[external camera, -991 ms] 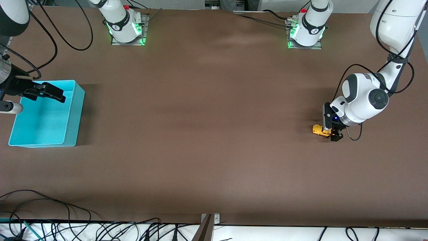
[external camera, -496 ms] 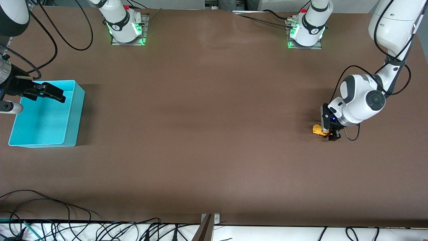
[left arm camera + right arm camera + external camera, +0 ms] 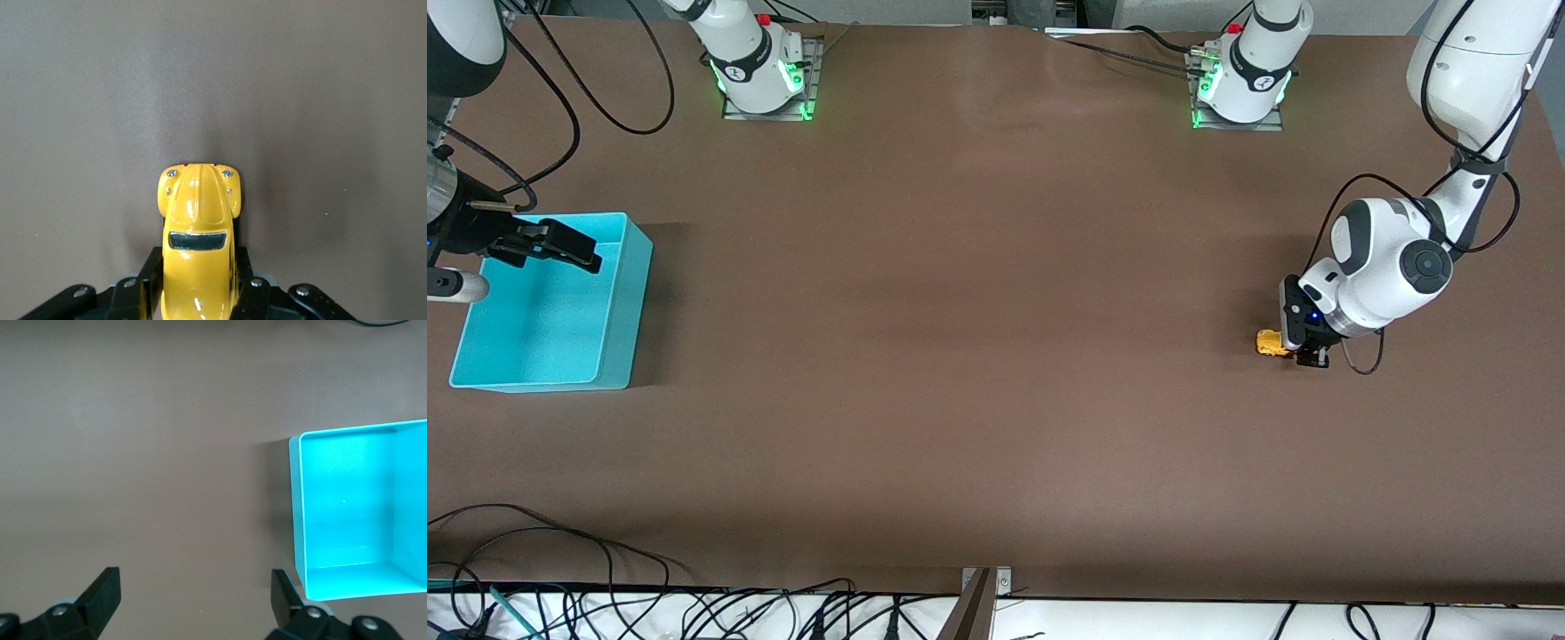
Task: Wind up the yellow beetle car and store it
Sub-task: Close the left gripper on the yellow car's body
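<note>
Yellow car (image 3: 1270, 342) sits on the brown table (image 3: 978, 356), clamped in the left gripper (image 3: 1303, 348). Right gripper (image 3: 551, 244) waits high beside the turquoise bin (image 3: 618, 302), fingers apart.

- Front view: high, across the bench (image 3: 978, 356) from the arm bases, looking steeply down; whole brown top in frame, cables along the near edge.
- Left wrist view: looks straight down at the bench from very close; left gripper (image 3: 197, 293) at frame edge, fingers (image 3: 148, 283) against the sides of the yellow beetle car (image 3: 198, 230), which fills the middle.
- Right wrist view: looks down from higher up; right gripper (image 3: 193, 590) fingers wide apart, turquoise bin (image 3: 300, 513) to one side.
- Shared: car (image 3: 1270, 342) and left gripper (image 3: 1303, 351) near the left arm's end in front view; bin (image 3: 636, 293) and right gripper (image 3: 560, 247) at the right arm's end.
- The two wrist views share only bare bench.
</note>
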You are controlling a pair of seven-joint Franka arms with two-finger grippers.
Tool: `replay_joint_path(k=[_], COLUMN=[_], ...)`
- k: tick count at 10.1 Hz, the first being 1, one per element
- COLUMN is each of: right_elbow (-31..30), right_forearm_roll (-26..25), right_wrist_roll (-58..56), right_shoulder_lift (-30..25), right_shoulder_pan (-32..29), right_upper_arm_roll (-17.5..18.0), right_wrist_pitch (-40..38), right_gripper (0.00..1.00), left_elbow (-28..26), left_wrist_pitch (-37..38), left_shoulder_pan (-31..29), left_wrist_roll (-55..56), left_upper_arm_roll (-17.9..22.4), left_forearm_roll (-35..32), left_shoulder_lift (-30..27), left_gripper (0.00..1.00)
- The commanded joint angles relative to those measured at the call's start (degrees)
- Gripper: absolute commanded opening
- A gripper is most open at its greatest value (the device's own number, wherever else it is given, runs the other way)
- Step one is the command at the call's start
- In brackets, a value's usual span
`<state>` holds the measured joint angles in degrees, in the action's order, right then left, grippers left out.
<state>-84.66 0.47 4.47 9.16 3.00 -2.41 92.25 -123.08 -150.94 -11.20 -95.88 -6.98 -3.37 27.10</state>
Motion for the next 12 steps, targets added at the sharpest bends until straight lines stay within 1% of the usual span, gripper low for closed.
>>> replay_joint_path(k=[1,6,8,11,12], right_elbow=[-0.2,-0.2,-0.2,-0.2,-0.2], right_forearm_roll=[0.8,0.8,0.8,0.8,0.8], right_wrist_roll=[0.1,0.1,0.1,0.1,0.1], right_shoulder_lift=[-0.5,-0.5,-0.5,-0.5,-0.5], right_shoulder_pan=[-0.1,-0.1,-0.1,-0.1,-0.1], right_upper_arm_roll=[-0.1,-0.1,-0.1,-0.1,-0.1], right_wrist_pitch=[-0.5,-0.5,-0.5,-0.4,-0.5], right_gripper=[1.0,1.0,1.0,1.0,1.0], left_elbow=[0.8,1.0,1.5,2.8,3.3], left_wrist_pitch=[0.1,0.5,0.5,0.5,0.5], left_shoulder_pan=[0.0,-0.7,-2.1,-6.9,-9.3], left_wrist_roll=[0.8,0.5,-1.8,-6.1,-7.7], left_upper_arm_roll=[-0.1,-0.1,0.0,0.0,0.0], left_forearm_roll=[-0.9,-0.9,-0.9,-0.9,-0.9], left_shoulder_lift=[0.6,1.6,2.3,4.3,4.9], left_gripper=[0.07,0.08,0.08,0.09,0.09])
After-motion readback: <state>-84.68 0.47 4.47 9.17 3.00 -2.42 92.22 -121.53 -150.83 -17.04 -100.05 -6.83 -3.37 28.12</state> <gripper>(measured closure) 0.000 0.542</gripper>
